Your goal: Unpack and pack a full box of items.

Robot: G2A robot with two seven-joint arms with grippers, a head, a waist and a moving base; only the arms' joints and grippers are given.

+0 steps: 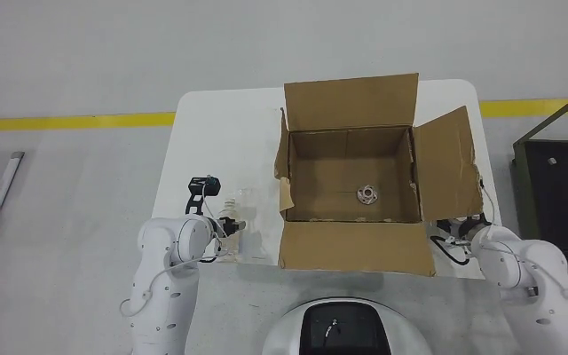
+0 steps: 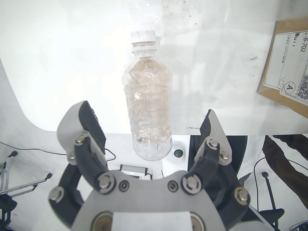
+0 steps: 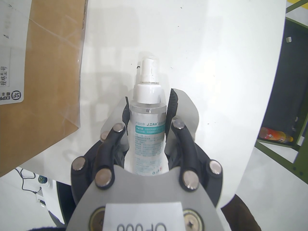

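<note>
1 box (image 1: 351, 246), 1 water btl (image 2: 149, 106), 1 spray btl (image 3: 147, 128), 1 flange (image 1: 366, 193).

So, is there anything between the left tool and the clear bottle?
Nothing visible. The bottle shows between the fingers of the open left tool, with bare space on each side.

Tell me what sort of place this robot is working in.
Probably an industrial hall or lab used for robot trials: a bare grey concrete floor with a yellow painted line, a white table holding an open brown cardboard box, and a dark green metal rack beside it.
</note>
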